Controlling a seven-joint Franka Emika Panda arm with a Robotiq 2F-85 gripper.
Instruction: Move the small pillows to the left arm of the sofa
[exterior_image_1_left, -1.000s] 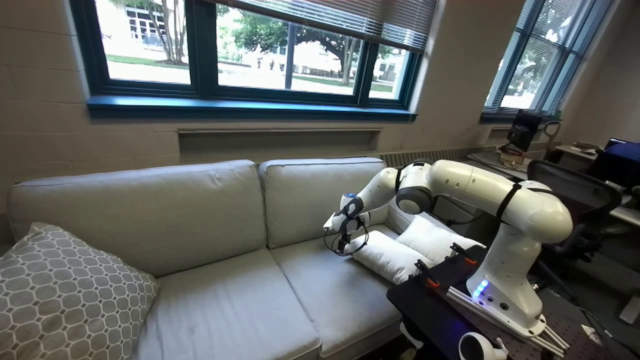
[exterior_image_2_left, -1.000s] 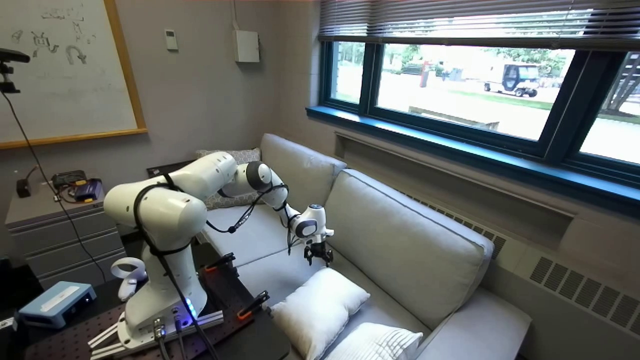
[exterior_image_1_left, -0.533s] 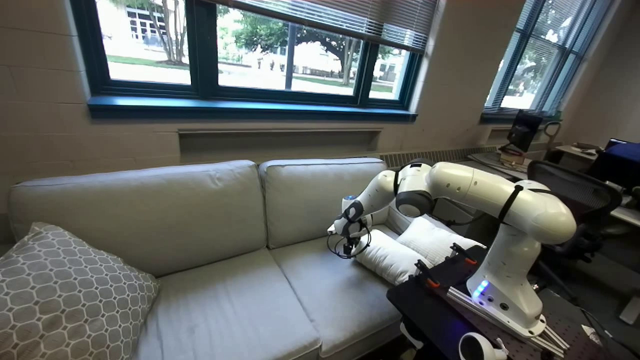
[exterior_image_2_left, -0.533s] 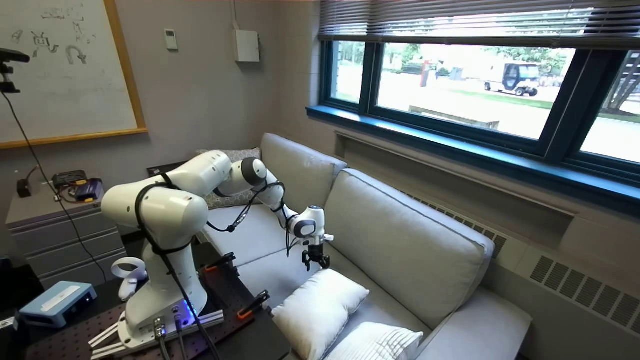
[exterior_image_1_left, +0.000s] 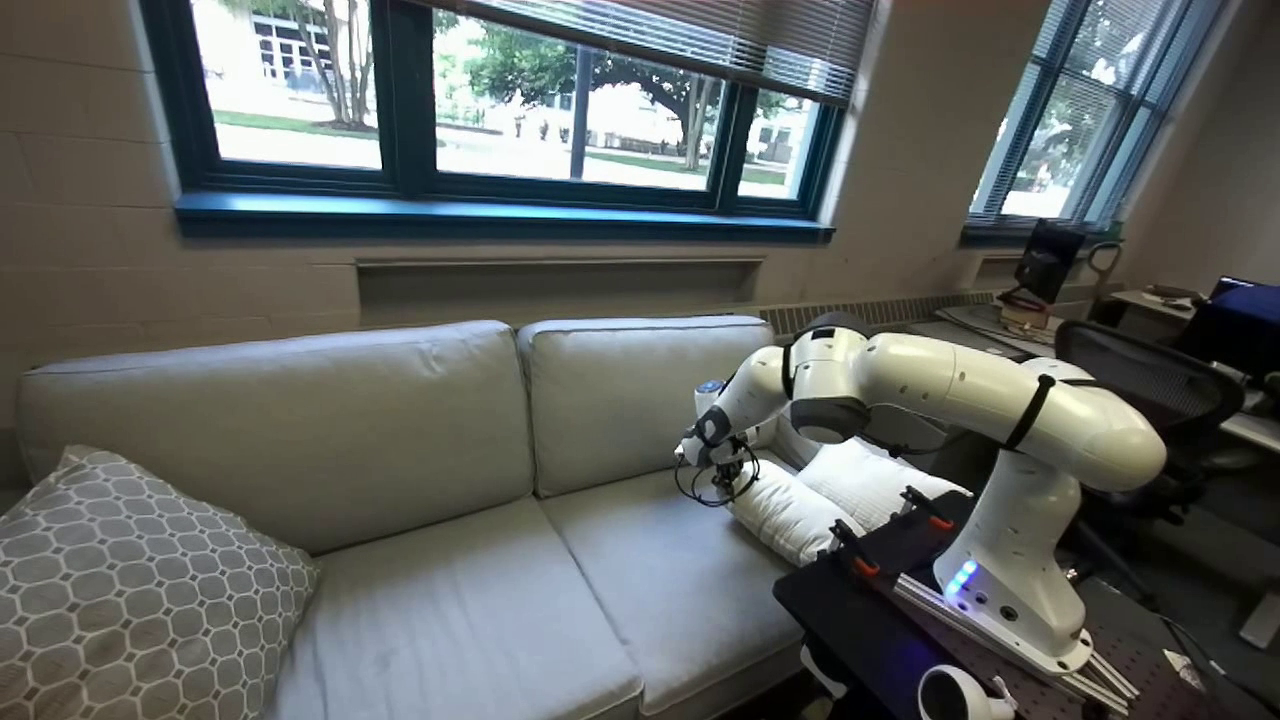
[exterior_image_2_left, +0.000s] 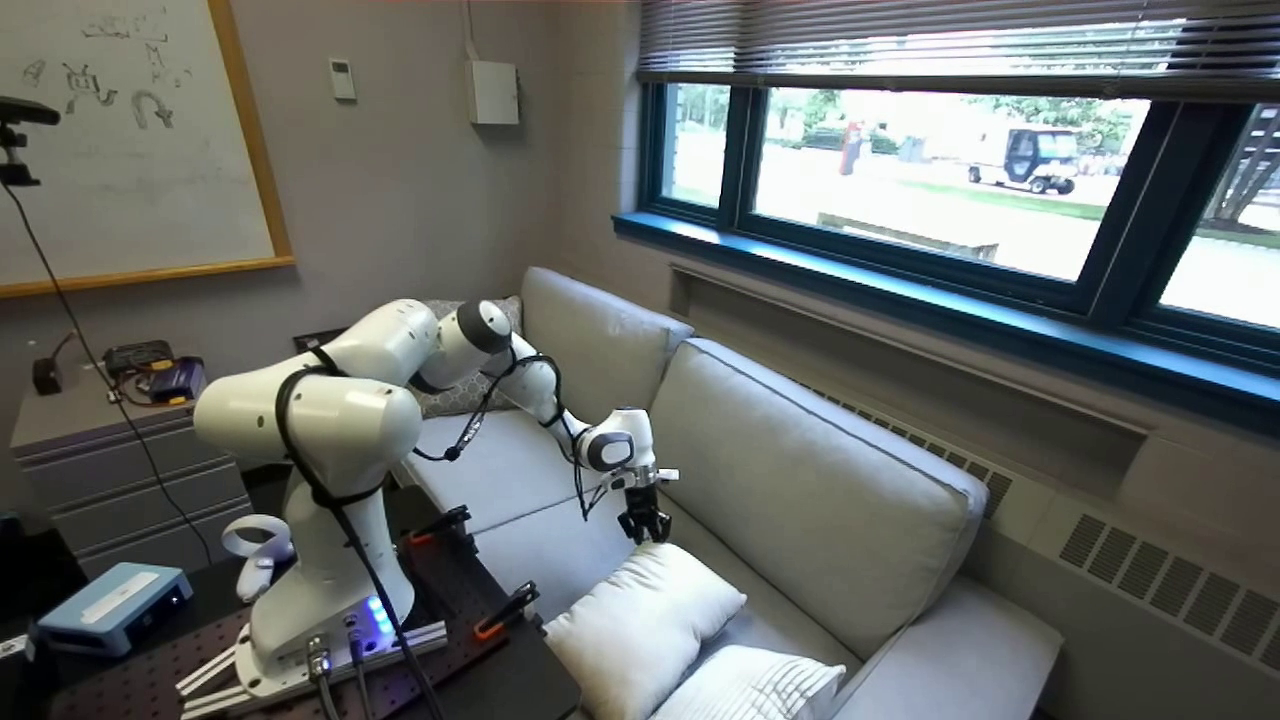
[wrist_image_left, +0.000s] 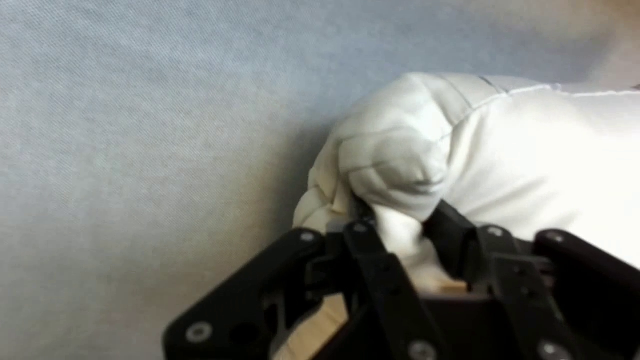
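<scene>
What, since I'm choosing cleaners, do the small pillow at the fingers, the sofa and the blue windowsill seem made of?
Small pillow: smooth, mostly matte cloth, likely soft-filled; it bunches into creases between the fingers.
Sofa: matte upholstery fabric; a fine weave shows in the wrist view; fibre unclear.
Blue windowsill: probably painted, from its even colour and soft sheen; metal or wood, unclear.

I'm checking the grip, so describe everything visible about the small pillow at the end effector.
The small pillow is plain off-white, squarish and puffy, apparently smooth cloth with a stitched seam. It lies on the sofa beside a second small pillow. The end effector pinches one end, bunching the cloth.
</scene>
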